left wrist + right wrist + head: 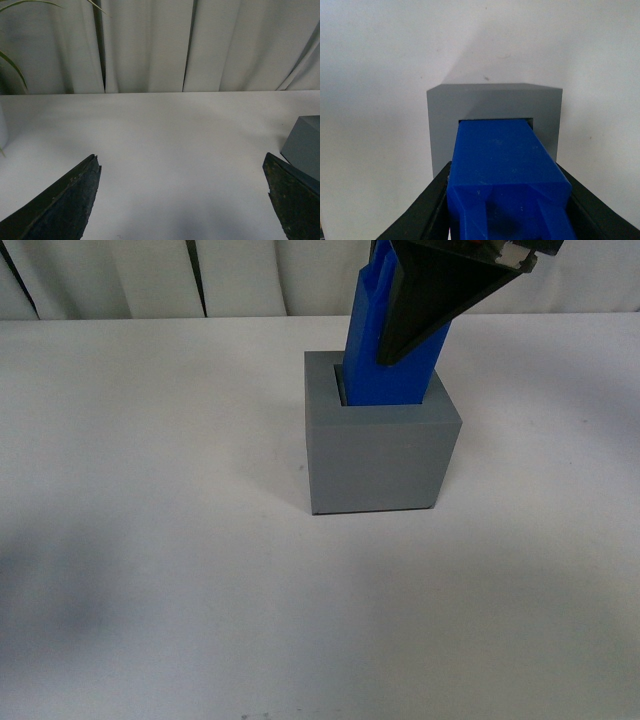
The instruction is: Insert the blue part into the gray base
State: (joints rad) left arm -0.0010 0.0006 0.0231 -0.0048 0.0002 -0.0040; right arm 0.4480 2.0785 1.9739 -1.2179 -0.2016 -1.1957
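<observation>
White curtain (240, 275) behind, white counter (150, 540) below. The right end effector (509, 200) pinches the blue part (365, 350) by its flat upper sides, and its lower end sits in the gray base (380, 455) socket, leaning a touch. It looks like rigid, light, smooth plastic, so a firm side grip suits it. The left end effector (181, 165) hangs spread and empty beside the base. Nothing seems to block the way.

the left gripper (181, 157) has two matte black fingers (65, 200), rough and wedge-shaped; the right gripper (504, 170) is black too, with smooth tapered sides.
</observation>
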